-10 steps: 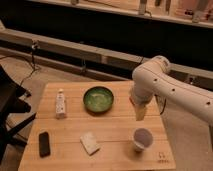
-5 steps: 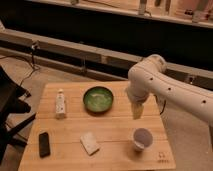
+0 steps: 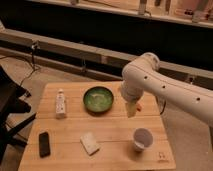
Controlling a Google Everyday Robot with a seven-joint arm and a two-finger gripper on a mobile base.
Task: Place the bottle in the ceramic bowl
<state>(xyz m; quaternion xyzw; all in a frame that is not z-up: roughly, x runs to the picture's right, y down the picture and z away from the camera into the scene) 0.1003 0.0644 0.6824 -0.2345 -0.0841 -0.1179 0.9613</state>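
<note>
- One wooden table (image 3: pixel 115 127) took up the lower half of the view and carried every loose item.
- One white robot arm (image 3: pixel 165 90) reached in from the right, its rounded elbow above the far right part of the table.
- One ceramic bowl (image 3: pixel 98 99), round with a green glaze, sat near the far edge, roughly at the middle of the table's width. Nothing could be seen inside it.
- One white cup (image 3: pixel 142 139) stood upright near the near right corner, well apart from the bowl.
- One flat black slab (image 3: pixel 44 144) lay near the near left corner.
- One white rectangular block (image 3: pixel 90 143) lay near the near edge, right of the slab and left of the cup, touching neither.
- One bottle (image 3: pixel 60 103), small, slim and white, was on the far left part of the table. It was left of the bowl with bare wood between them, and its narrow cap end pointed toward the far edge. Whether it stood or lay could not be told.
- One gripper (image 3: pixel 131 110) hung pointing downward at the end of the arm, just right of the bowl and farther away than the cup. It was well apart from the bottle. Whether it was open or closed could not be told, and nothing was seen held in it.
</note>
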